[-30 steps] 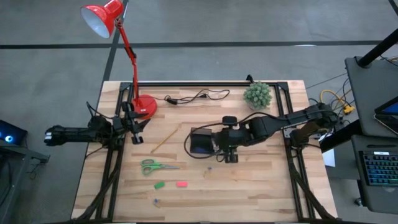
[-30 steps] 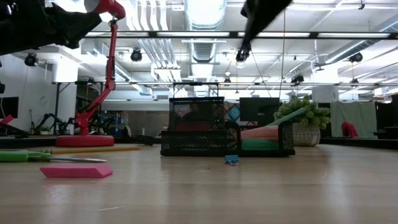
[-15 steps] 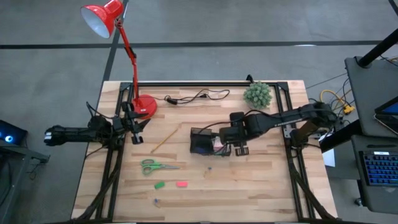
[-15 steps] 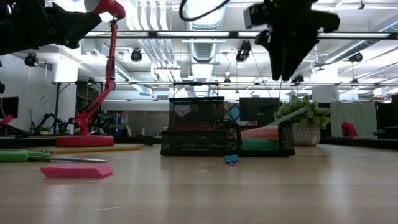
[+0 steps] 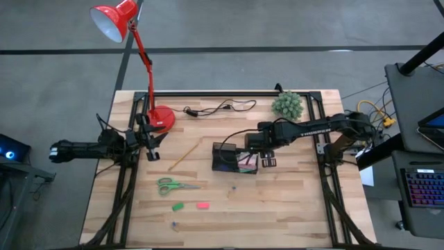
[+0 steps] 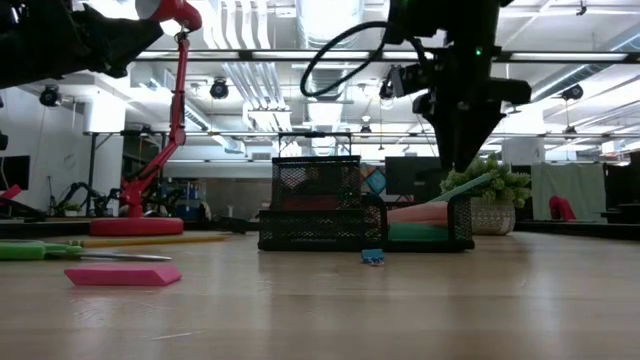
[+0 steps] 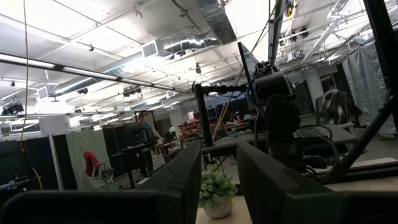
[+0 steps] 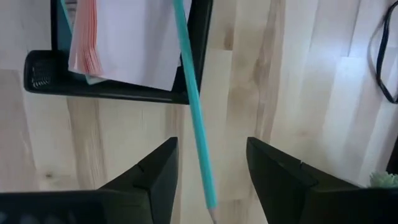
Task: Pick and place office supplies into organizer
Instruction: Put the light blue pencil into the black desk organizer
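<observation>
At table's left edge L gripper point(image 5: 151, 142) idles; R gripper point(image 5: 266, 160) hangs above the organizer point(image 5: 225, 158) mid-table

L to R: L gripper parked beside the red lamp's base point(image 5: 161, 118), fingers point(image 7: 183, 180) part-open w/ nothing between them. Yellow pencil point(image 5: 183, 157) lies diagonal just right of it; green-handled scissors point(image 5: 175, 186), green piece point(image 5: 178, 206) & pink eraser sit nearer. Organizer holds a pink-edged paper pad point(image 8: 121, 43). Teal pen point(image 8: 194, 118) rests w/ one end in the tray, sloping out over its right rim. R gripper above that rim, jaws part-open, clear of the pen, holding nothing. Plant point(image 5: 287, 105) at far right
</observation>
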{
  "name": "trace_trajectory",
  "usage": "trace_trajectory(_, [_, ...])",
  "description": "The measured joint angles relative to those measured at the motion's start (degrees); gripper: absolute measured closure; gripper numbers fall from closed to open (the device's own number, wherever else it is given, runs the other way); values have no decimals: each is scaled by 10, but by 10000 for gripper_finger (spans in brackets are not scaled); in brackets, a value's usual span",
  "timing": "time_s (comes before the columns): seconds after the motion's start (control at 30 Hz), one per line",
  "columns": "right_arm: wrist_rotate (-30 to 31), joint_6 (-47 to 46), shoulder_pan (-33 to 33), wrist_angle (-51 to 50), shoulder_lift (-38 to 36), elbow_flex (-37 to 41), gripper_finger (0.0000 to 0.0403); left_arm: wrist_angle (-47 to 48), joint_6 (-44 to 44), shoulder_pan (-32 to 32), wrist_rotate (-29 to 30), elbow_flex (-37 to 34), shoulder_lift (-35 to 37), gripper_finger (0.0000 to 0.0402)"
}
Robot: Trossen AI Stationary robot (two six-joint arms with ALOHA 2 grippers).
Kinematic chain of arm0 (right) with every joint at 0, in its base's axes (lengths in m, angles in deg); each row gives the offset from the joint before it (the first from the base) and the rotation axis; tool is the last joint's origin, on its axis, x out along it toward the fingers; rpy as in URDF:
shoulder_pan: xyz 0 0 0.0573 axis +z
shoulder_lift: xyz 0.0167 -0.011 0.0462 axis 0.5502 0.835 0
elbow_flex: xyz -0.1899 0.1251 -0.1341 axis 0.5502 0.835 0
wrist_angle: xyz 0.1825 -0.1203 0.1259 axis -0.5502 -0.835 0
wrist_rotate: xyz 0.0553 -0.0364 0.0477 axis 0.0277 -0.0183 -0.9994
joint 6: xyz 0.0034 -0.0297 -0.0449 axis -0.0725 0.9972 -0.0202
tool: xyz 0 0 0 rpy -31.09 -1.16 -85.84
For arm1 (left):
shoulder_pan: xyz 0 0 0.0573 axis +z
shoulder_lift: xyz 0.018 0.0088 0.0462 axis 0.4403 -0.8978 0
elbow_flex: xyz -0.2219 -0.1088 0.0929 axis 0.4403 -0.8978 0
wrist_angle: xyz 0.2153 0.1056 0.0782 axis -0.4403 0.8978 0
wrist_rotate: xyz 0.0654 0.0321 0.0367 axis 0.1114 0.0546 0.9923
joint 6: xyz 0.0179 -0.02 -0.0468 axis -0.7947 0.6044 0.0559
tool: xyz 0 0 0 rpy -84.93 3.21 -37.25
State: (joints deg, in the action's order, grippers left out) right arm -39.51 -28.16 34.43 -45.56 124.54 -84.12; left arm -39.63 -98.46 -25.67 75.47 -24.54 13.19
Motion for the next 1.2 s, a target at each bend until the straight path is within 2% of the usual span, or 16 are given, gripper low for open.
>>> trace_trajectory(0.27, [-13, 11, 0, 16, 0, 34, 226, 0, 0, 0, 0, 0, 0, 313])
trace_trajectory(0.43, [17, 9, 0, 19, 0, 44, 225, 0, 0, 0, 0, 0, 0, 313])
trace_trajectory(0.83, [21, 47, 0, 23, 0, 60, 237, 0, 0, 0, 0, 0, 0, 313])
trace_trajectory(1.0, [22, 71, 0, 29, 0, 75, 260, 0, 0, 0, 0, 0, 0, 313])
trace_trajectory(1.2, [49, 77, 0, 38, 0, 77, 309, 0, 0, 0, 0, 0, 1, 313])
